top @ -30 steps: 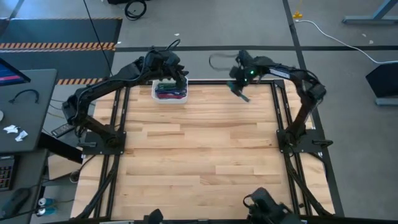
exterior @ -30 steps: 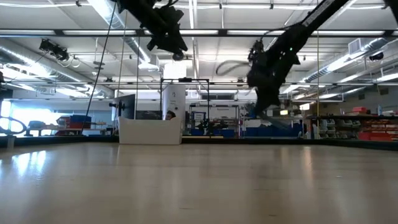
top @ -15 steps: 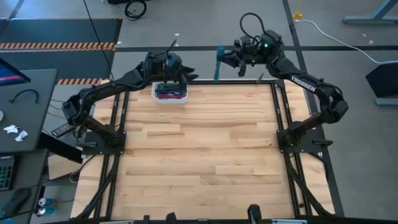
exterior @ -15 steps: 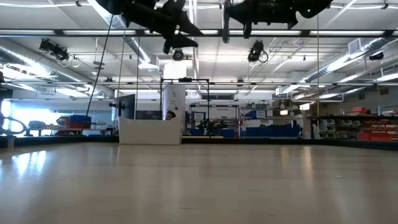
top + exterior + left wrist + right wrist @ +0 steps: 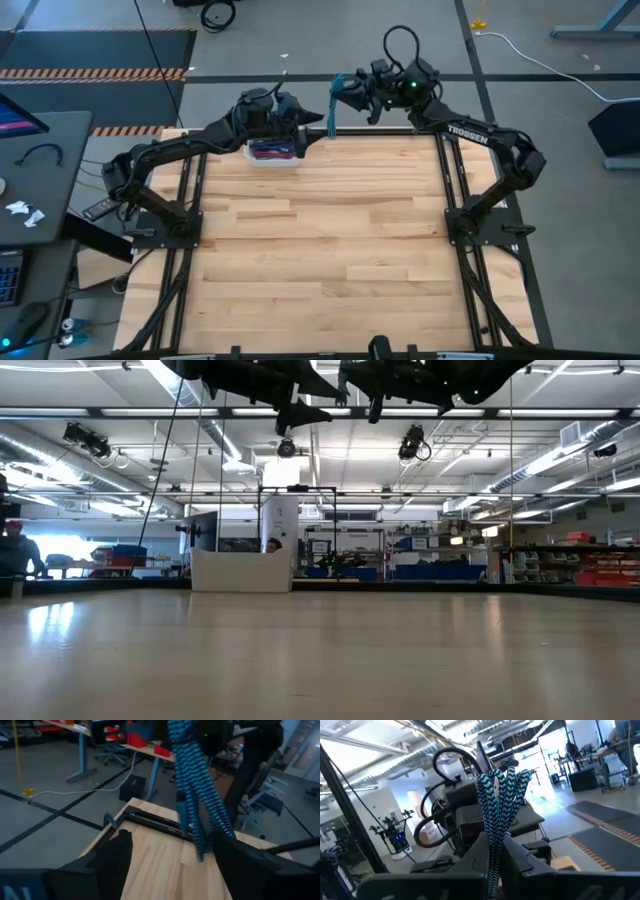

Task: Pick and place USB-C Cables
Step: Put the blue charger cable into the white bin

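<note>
A teal braided USB-C cable bundle (image 5: pixel 333 103) hangs in the air past the table's far edge, held by my right gripper (image 5: pixel 347 90). My left gripper (image 5: pixel 312 126) is open just left of the cable. In the left wrist view its fingers stop just short of the hanging cable (image 5: pixel 196 790) without touching it. Several more bundled cables, purple, magenta and green, lie in a white bin (image 5: pixel 272 152) at the far edge, below my left wrist. In the low view both grippers show only at the top, left (image 5: pixel 300 410) and right (image 5: pixel 375 400). My right gripper pinches the teal bundle between its two fingers (image 5: pixel 475 857), partway along its length (image 5: pixel 494 845). The looped end (image 5: pixel 501 780) reaches out past the fingertips. The fingers come level from the table's right. The bundle is lifted clear and hangs below the hold (image 5: pixel 202 847).
The white bin (image 5: pixel 240 570) stands at the far edge, left of centre. The black frame rails (image 5: pixel 445 170) run along the table's sides. The wooden top (image 5: pixel 320 240) spreads out toward the near edge. A desk with a monitor (image 5: pixel 20 120) stands off to the left.
My right arm has swung up from the table's far right part and across toward the left, carrying the teal bundle clear of the table. My left gripper has moved right from above the bin toward the bundle, which now hangs just beyond its fingertips.
</note>
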